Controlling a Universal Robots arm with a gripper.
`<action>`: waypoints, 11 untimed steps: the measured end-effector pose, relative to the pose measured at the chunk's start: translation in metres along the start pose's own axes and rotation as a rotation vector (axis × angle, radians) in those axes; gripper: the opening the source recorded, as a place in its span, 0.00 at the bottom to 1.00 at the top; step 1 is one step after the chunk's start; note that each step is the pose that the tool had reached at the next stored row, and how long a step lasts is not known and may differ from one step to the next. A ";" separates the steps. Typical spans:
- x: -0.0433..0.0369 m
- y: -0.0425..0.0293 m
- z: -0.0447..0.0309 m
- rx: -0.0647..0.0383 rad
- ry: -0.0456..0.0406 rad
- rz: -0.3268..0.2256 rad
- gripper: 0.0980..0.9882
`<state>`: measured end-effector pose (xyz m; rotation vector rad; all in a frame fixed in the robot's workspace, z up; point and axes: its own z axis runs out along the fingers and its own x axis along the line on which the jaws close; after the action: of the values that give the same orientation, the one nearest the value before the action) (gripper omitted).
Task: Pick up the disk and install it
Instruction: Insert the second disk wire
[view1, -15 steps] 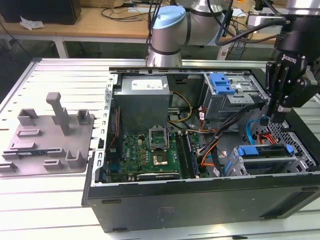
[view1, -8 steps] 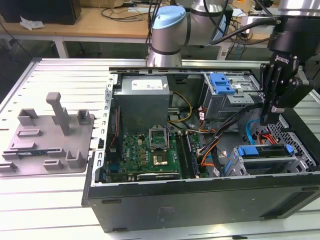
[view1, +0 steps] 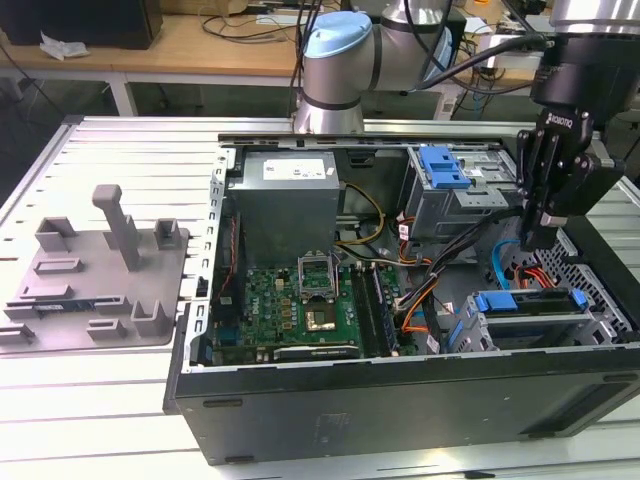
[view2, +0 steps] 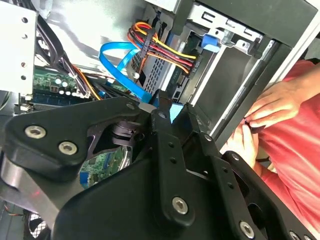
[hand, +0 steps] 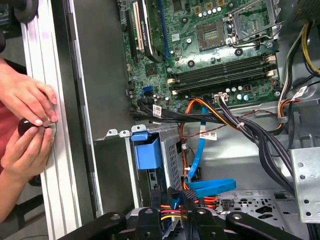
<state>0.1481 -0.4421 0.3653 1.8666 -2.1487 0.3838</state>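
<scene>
Little print can be read with any certainty. A white label (view1: 300, 168) lies on top of the grey power supply (view1: 285, 215) in the exterior view, its lines of text too small to make out. A short white word sits on the black body of the gripper (view1: 533, 232), reading "ROBOTIQ". In the first wrist view, small white tags (hand: 156, 110) hang on the black cable bundle (hand: 240, 125), another tag (hand: 206, 136) is wrapped on a thin cable just beside it, and a pale sticker (hand: 176, 37) sits on the green motherboard (hand: 200, 55); their characters blur.
</scene>
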 end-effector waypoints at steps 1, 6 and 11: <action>-0.0001 0.0003 0.0003 0.000 0.0028 0.000 0.23; -0.0010 0.0050 0.0020 -0.002 0.0049 0.005 0.13; -0.0017 0.0061 0.0027 -0.003 0.0058 0.009 0.07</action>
<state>0.1421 -0.4408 0.3620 1.8529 -2.1532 0.3874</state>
